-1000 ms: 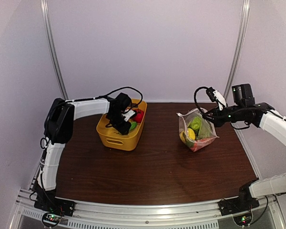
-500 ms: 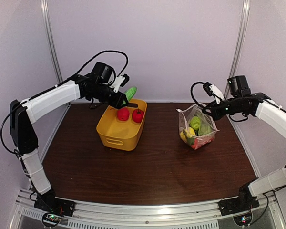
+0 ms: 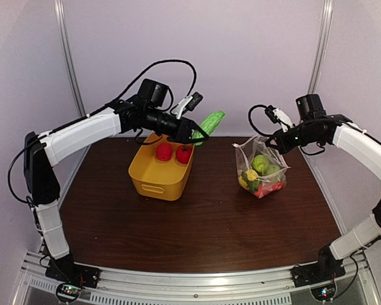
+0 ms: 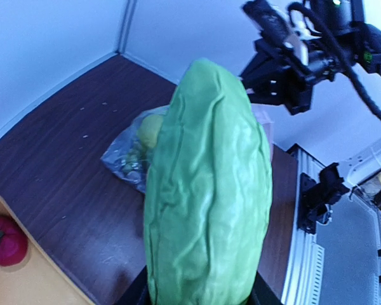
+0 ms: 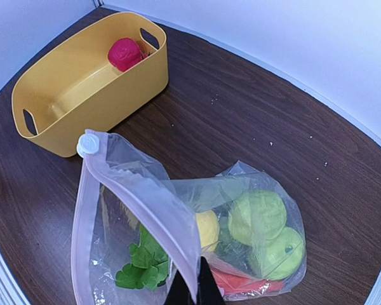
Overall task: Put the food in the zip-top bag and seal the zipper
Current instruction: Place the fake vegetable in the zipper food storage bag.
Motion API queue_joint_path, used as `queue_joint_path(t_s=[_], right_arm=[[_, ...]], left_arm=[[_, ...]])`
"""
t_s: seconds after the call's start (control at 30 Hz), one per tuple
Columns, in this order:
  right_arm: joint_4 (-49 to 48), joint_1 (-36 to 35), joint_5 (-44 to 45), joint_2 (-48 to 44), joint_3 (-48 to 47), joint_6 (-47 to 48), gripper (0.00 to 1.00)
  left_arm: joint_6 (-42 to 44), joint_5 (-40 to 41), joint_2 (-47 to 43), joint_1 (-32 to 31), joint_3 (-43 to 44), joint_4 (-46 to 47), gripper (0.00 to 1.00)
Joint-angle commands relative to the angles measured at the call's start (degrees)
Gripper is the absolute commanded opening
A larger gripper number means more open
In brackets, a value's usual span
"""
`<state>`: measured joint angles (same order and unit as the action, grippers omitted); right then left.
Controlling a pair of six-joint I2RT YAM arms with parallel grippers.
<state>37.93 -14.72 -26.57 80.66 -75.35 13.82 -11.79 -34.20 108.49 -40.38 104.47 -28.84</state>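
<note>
Top view: the left fingers are clamped on one end of a green cucumber. They hold it in the air over the far edge of the tabletop, between the yellow basket and the zip-top bag. The bag sits near the far right corner, and the right fingers pinch its top edge and lift it. Two red fruits lie in the basket, by the far edge and left of centre.

Left wrist view: the cucumber fills the frame and its skin is ridged. We judge it to be hollow plastic: light, stiff and a little slick. An end grip may let it pivot, so a hold nearer the middle would be steadier. The fingers show only as dark slivers at the bottom edge, so here we can only say they are probably shut on its base. Beyond it the bag lies on the tabletop, with the right arm above it.

Right wrist view: the zipper is a pale strip that runs from a white slider down to the right fingers, which nip it. The bag is thin crinkly film, soft and saggy, and its mouth gapes wide open. We'd take hold on the strip, its stiffest part. Green balls, a yellow piece, a leafy piece and a red piece already fill the bottom. In the way are that pile and the right arm close over it. We think the long cucumber has to go in end first.
</note>
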Motion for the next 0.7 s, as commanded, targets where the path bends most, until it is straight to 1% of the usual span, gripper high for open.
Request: queue_joint_path(t_s=[0.0,0.07,0.17,0.23,0.33,0.47,0.53,0.67], right_arm=[[1.09,0.23,-0.02,0.22,-2.53,-2.61,0.00],[1.11,0.16,-0.17,0.07,-2.82,-4.04,0.00],[0.01,-0.39,-0.46,-0.99,-1.42,-5.74,0.00],[-0.61,-1.34,-0.23,-1.95,-0.01,-5.60,0.00],[-0.36,-3.74,2.51,-2.92,1.03,-4.88,0.00],[-0.99,-6.05,4.13,-5.36,0.13,-6.20,0.00],[-0.85,-6.81,4.95,-6.96,-0.38,-6.10,0.00],[-0.86,-7.88,4.34,-8.54,0.24,-5.47,0.00]], left_arm=[[-3.31,-8.70,1.68,-5.19,2.57,1.76,0.22],[-5.97,-9.24,2.12,-6.89,1.89,2.22,0.22],[-12.57,-10.88,3.66,-9.23,0.63,4.88,0.21],[-15.32,-10.31,5.17,-10.75,1.14,5.02,0.18],[-19.06,-9.97,7.22,-12.40,2.00,5.00,0.18],[-22.76,-7.93,9.71,-13.97,2.71,5.00,0.17],[-24.93,-7.34,10.67,-14.24,2.56,5.36,0.14],[-30.57,-8.72,11.05,-14.63,-0.14,11.60,0.14]])
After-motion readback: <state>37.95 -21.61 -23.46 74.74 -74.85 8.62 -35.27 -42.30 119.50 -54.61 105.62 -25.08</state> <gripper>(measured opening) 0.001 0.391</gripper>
